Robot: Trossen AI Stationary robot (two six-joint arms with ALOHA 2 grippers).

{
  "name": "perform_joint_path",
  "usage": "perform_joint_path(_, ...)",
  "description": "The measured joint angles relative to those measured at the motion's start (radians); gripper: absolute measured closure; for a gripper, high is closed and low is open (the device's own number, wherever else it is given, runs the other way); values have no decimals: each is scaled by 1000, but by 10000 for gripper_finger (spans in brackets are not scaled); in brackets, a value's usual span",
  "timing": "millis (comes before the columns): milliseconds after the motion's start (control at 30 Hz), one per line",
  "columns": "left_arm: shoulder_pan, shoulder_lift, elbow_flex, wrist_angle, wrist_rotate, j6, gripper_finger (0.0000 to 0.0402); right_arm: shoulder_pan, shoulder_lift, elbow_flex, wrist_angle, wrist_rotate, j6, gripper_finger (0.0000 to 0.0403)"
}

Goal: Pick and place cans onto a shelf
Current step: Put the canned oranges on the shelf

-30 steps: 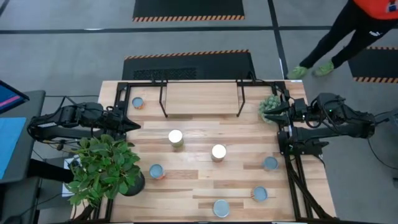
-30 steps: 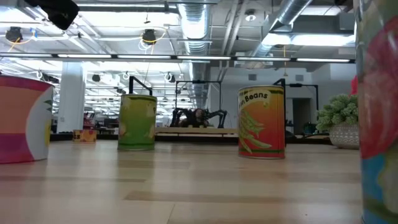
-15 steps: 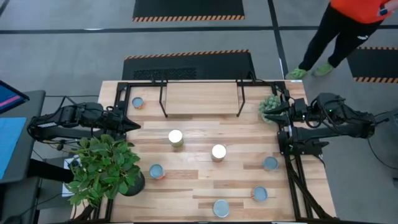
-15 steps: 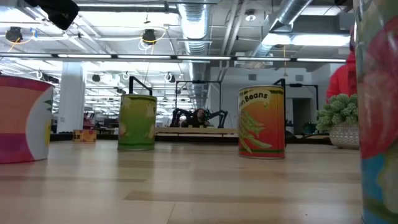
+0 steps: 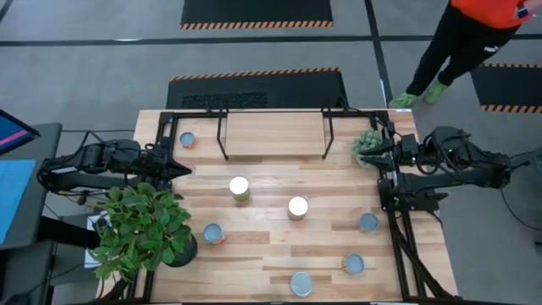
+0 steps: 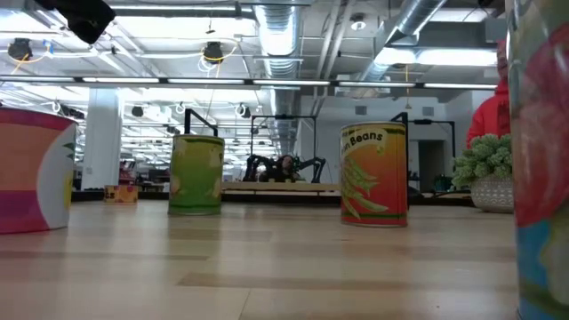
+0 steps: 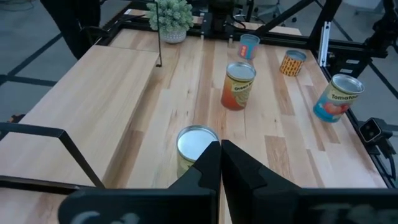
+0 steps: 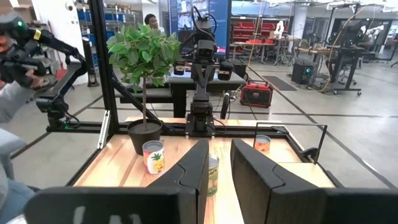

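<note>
High view: leafy plant (image 5: 140, 229) near left gripper (image 5: 179, 169); shelf (image 5: 275, 134) bare.

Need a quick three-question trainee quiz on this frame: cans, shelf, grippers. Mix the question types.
1. True or false: the shelf already carries a can.
2. How many cans stand on the table?
3. Which gripper is shut? A) left gripper B) right gripper C) both

Key: 1 false, nothing stands on the board. 2 seven, including one beside the shelf's left end. 3 A, its fingers meet; the right one stands open.
</note>
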Motion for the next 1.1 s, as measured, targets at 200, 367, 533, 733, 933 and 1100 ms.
perform_joint_path(200, 0, 0, 0, 2, -11, 9, 401, 0, 0, 0, -1, 0, 22, 308)
perform_joint_path(367, 0, 0, 0, 4, -69, -10, 401, 0, 0, 0, -1, 0, 23, 308)
perform_joint_path(533, 0, 0, 0, 16, -79, -19, 401, 0, 0, 0, -2, 0, 25, 308)
perform_joint_path(733, 0, 0, 0, 42, -79, -20, 401, 0, 0, 0, -4, 0, 26, 308)
perform_joint_path(933, 0, 0, -2, 158, -79, -13, 401, 0, 0, 0, 1, 0, 25, 308)
perform_joint_path(1100, 0, 1, -46, 245, -79, 17, 401, 0, 0, -26, -17, 2, 64, 308)
